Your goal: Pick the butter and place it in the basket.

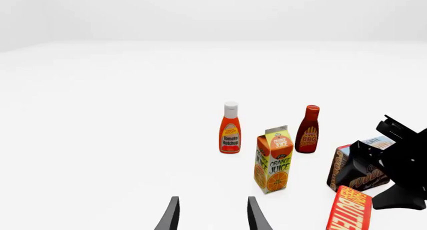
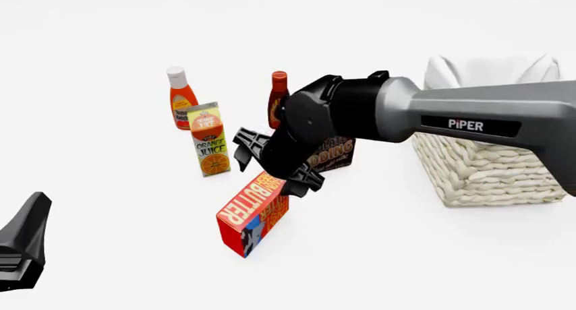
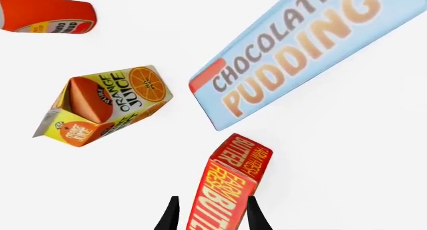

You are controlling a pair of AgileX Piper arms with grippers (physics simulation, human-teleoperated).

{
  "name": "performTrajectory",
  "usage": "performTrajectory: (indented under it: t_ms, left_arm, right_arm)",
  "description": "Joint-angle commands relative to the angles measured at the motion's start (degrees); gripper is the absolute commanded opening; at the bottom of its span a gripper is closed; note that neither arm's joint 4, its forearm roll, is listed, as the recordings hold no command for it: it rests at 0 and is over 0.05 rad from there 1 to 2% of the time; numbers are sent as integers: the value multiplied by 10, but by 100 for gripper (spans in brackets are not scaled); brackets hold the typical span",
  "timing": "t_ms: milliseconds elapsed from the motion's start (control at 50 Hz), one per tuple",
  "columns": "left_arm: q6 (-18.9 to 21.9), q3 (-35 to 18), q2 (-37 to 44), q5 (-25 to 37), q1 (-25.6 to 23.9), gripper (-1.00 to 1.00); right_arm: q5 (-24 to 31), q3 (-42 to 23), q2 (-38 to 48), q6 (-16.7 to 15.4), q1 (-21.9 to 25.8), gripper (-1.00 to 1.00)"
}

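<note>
The butter [image 2: 252, 212] is a red carton with pale lettering, lying aslant on the white table in front of the pudding box; it also shows as the butter [image 1: 350, 210] in the left wrist view. My right gripper [image 2: 272, 177] reaches down over its far end. In the right wrist view the butter [image 3: 223, 190] sits between the two fingertips of the right gripper [image 3: 213, 215], whose jaws stand open on either side of it. My left gripper [image 1: 213, 215] is open and holds nothing, low at the near left. The basket [image 2: 486, 168], cream wicker with a white liner, stands at the right.
A chocolate pudding box [image 2: 335, 155] lies just behind the butter. An orange juice carton [image 2: 210, 140], a ketchup bottle [image 2: 183, 101] and a dark BBQ sauce bottle [image 2: 278, 98] stand to the left and behind. The right arm [image 2: 468, 121] crosses in front of the basket.
</note>
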Motion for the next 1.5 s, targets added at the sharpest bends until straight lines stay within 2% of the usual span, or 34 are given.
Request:
performTrajectory:
  t_ms: [20,940,1500]
  left_arm:
    - [0,0,0,0,0,100]
    - [0,0,0,0,0,100]
    - [0,0,0,0,0,100]
  right_arm:
    - [4,-7,12,3,2,100]
    - [-11,4,15,26,-18,100]
    - [-1,2,22,16,-24,100]
